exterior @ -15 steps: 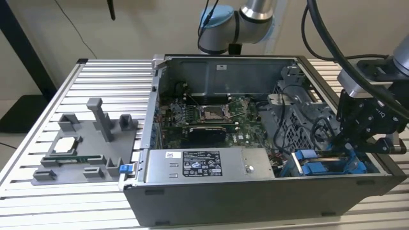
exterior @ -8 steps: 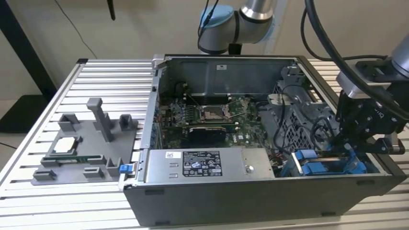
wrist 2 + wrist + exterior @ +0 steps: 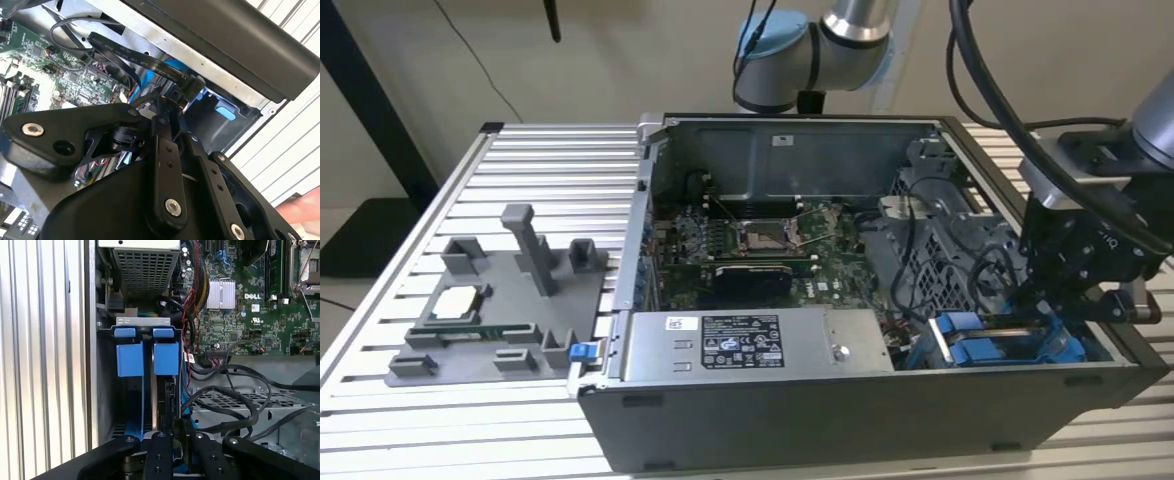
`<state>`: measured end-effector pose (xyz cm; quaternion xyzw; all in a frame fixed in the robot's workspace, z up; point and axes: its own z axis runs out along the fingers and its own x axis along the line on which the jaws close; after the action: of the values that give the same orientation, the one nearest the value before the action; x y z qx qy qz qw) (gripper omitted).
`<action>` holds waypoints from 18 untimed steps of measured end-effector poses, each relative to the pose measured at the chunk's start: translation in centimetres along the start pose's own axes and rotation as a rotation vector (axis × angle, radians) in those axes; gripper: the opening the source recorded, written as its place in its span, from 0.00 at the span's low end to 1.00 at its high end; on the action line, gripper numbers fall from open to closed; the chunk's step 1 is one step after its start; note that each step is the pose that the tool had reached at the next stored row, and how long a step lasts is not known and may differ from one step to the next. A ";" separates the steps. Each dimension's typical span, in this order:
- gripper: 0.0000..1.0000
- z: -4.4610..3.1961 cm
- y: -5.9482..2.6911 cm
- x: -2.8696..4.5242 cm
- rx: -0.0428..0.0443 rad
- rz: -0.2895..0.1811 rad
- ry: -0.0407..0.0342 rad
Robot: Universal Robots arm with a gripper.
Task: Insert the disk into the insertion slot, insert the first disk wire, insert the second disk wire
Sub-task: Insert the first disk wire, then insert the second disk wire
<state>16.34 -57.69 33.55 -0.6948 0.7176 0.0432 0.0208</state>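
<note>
In the open computer case, the insertion slot [image 3: 107, 390] is a grey bay with two blue tabs [image 3: 130, 359]; it sits at the front corner on the exterior view's right [image 3: 987, 345]. The disk [image 3: 167, 395] stands edge-on in the bay beneath one blue tab, with its blue frame [image 3: 166, 357] showing. My gripper [image 3: 176, 424] hangs right over the disk's near edge, its fingers [image 3: 165, 150] drawn together on the black plug of a flat disk wire [image 3: 125, 52]. In the exterior view the gripper [image 3: 1038, 310] reaches down into the bay. The plug's contact with the disk is hidden.
The green motherboard [image 3: 761, 235] fills the case floor, and the grey power supply [image 3: 747, 345] lies along the front. Loose black cables [image 3: 235, 390] loop over a perforated metal cage [image 3: 145, 270] beside the bay. A grey fixture with small parts [image 3: 494, 300] sits on the slatted table.
</note>
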 end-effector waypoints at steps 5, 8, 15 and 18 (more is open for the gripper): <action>0.00 0.58 -0.01 0.05 0.0008 0.000 0.0003; 0.00 0.50 -0.01 0.04 0.0007 0.000 -0.0030; 1.00 -1.81 0.09 -0.17 0.0005 0.000 -0.0059; 1.00 -2.94 0.13 -0.28 0.0005 0.000 -0.0058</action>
<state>16.31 -57.67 36.51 -0.6947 0.7175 0.0450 0.0231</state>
